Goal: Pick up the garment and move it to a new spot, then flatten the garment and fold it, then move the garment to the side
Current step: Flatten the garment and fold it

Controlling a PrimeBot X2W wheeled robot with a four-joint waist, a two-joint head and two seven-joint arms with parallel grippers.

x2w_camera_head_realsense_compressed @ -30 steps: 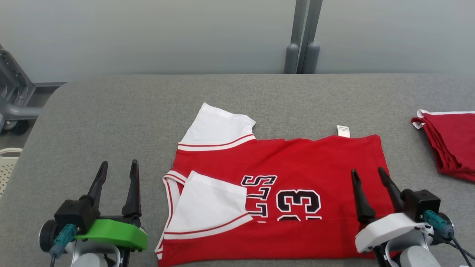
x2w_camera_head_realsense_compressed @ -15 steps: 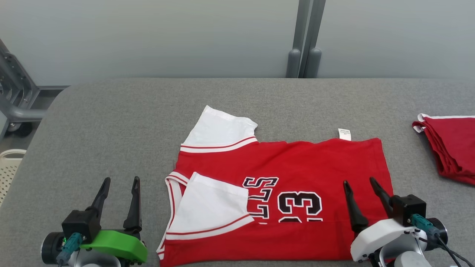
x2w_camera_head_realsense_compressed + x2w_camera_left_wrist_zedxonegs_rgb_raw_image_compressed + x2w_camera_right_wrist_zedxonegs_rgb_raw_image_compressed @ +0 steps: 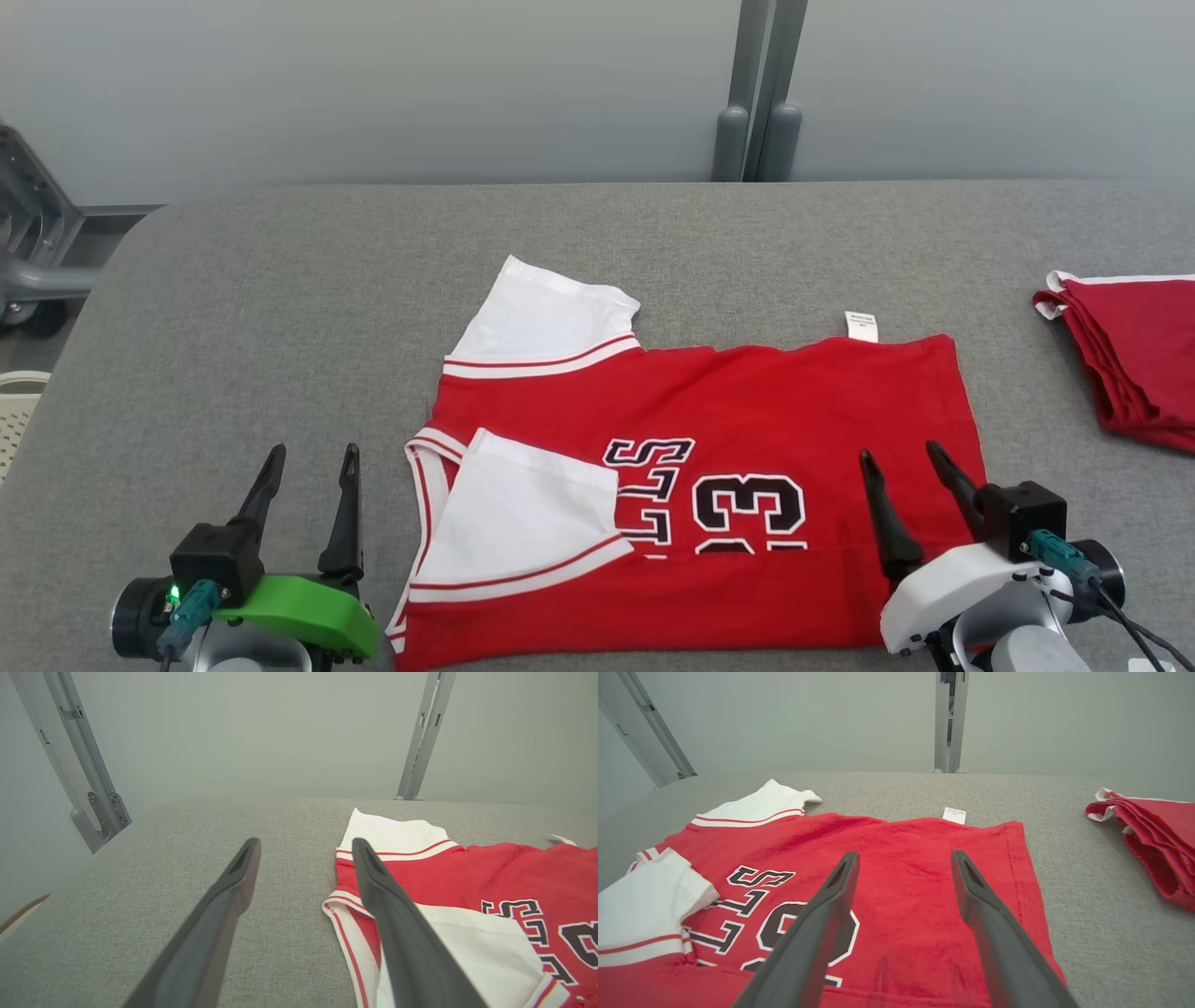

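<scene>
The garment (image 3: 747, 411) is a red jersey with white sleeves and black lettering, lying flat on the grey table with its near half folded over and one white sleeve (image 3: 523, 523) laid on top. It also shows in the left wrist view (image 3: 490, 877) and the right wrist view (image 3: 915, 858). My left gripper (image 3: 313, 457) hovers open over bare table just left of the collar, nothing between its fingers (image 3: 233, 882). Over the jersey's right part, near the hem, my right gripper (image 3: 901, 457) hangs open and empty, its fingers (image 3: 976, 891) above the red cloth.
A second red garment (image 3: 1134, 355), folded, lies at the table's right edge (image 3: 1153, 844). The grey padded table (image 3: 280, 308) has free room to the left and behind the jersey. A grey post (image 3: 756, 93) stands behind the table, a metal frame (image 3: 28, 243) at far left.
Both grippers have come down a little, still open. The camera has shifted a little. The jersey has not moved.
</scene>
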